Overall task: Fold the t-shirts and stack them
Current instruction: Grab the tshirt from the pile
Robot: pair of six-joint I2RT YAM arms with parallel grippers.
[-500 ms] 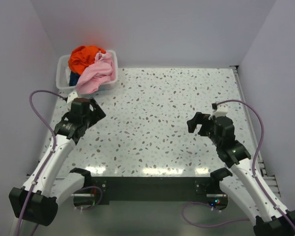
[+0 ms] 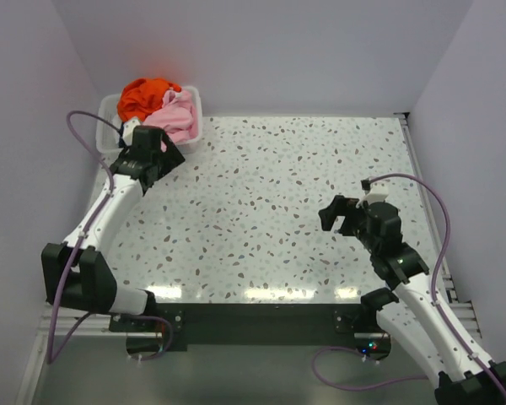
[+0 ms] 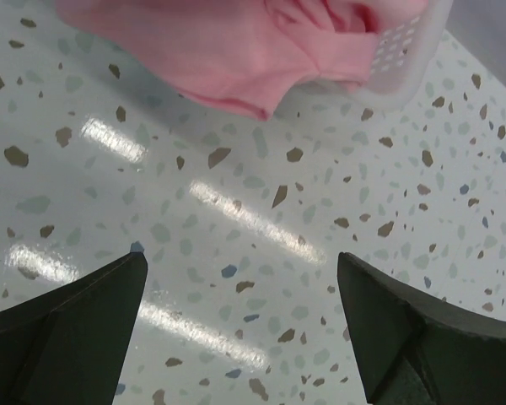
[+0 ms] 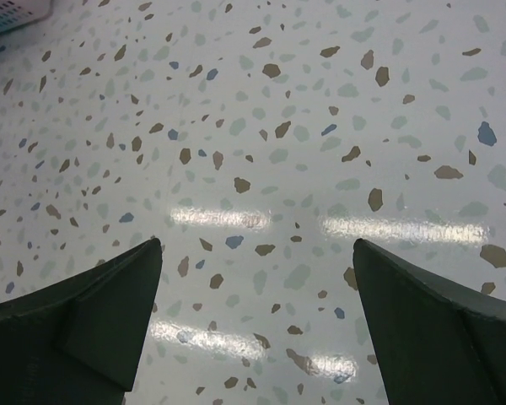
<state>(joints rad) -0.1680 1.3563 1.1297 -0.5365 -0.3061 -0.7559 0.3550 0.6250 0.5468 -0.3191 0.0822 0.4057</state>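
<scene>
The speckled white stone-look table [image 2: 278,186] carries a white perforated plastic bin [image 3: 405,59] at its far left corner. Heaped in the bin are a bright orange cloth t-shirt [image 2: 143,94] and a light pink cloth t-shirt [image 3: 236,51] that spills over the rim. The left gripper [image 3: 240,261] hovers spread near the pink hem. The right gripper [image 4: 257,245], also spread, hangs well apart. Pulling the pink shirt could drag out the orange one or tip the light bin.

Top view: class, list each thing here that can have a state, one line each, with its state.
Pink shirt: unfolded, spilling over the bin's rim.
Orange shirt: crumpled, in the bin.
Bin: upright, holding shirts.
Left pincer: open, empty, just short of the pink shirt.
Right pincer: open, empty, over bare table.
</scene>
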